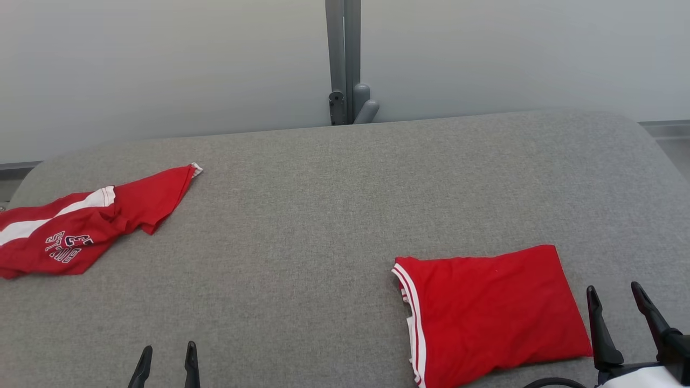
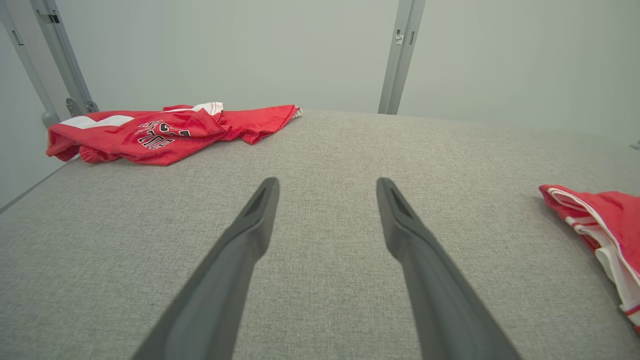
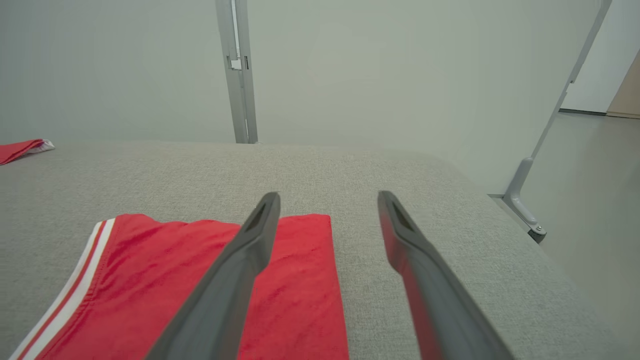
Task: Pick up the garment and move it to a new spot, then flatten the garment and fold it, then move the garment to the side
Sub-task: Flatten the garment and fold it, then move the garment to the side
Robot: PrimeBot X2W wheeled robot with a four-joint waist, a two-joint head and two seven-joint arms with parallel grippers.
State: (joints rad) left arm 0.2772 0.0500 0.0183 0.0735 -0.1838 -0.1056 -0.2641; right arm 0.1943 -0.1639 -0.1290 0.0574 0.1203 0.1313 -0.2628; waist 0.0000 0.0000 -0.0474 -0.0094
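Crumpled jersey [image 1: 81, 226] lies well left of folded shirt [image 1: 490, 312], long axis crosswise, nearer left jaws; both pairs wide, empty.

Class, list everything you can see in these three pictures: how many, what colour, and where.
folded garment: one, red with white trim, table's near right
crumpled garment: one, red with white stripe and lettering, table's far left
table: one, grey fabric top, under both garments
upright post: one, grey, behind table's middle
wall: pale grey, behind
left fingers: two, dark, open, lower left
right fingers: two, dark, open, by folded garment's right edge
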